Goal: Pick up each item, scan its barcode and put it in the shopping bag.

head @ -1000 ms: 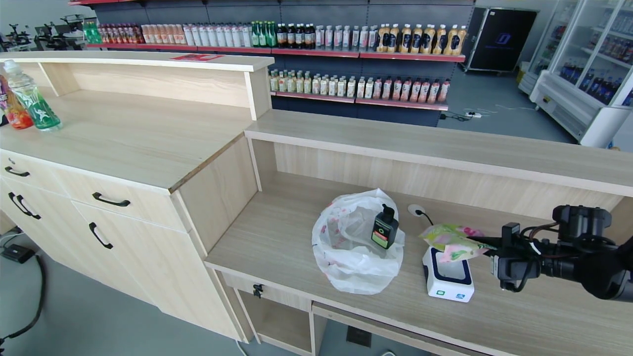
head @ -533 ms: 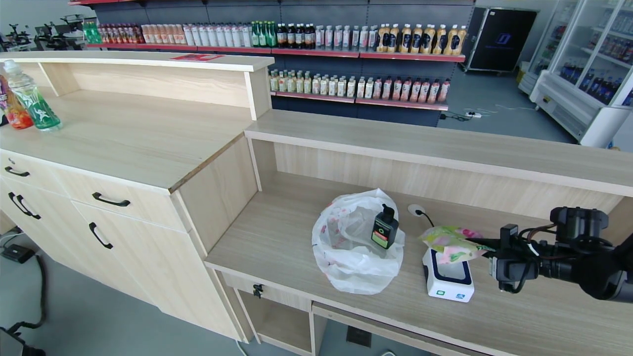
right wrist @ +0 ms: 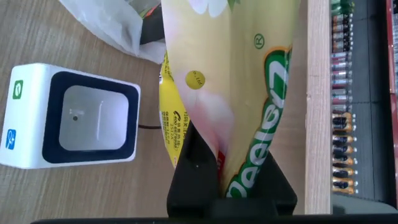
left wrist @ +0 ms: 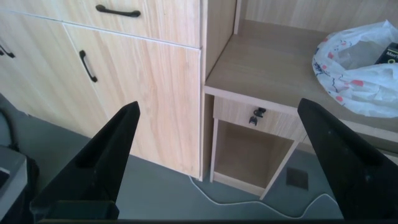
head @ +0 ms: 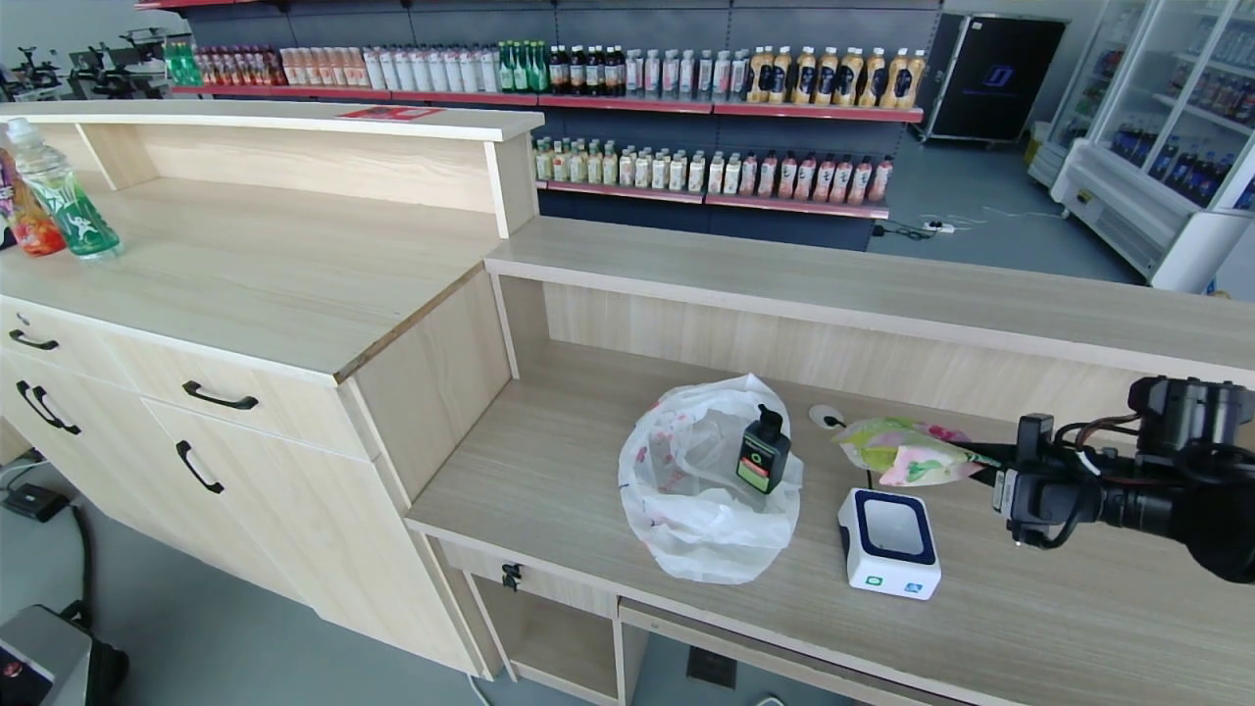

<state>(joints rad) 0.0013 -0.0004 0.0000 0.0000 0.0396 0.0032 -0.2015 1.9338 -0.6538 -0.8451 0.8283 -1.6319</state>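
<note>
Head view: shopping bag on wooden counter, drink shelves behind.

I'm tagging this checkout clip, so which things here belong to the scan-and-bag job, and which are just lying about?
Job: snack packet shut in the right gripper; scanner; shopping bag with a black pump bottle standing in it.
Lying about: two bottles on the higher counter; drinks shelves; fridge; cable grommet.
</note>
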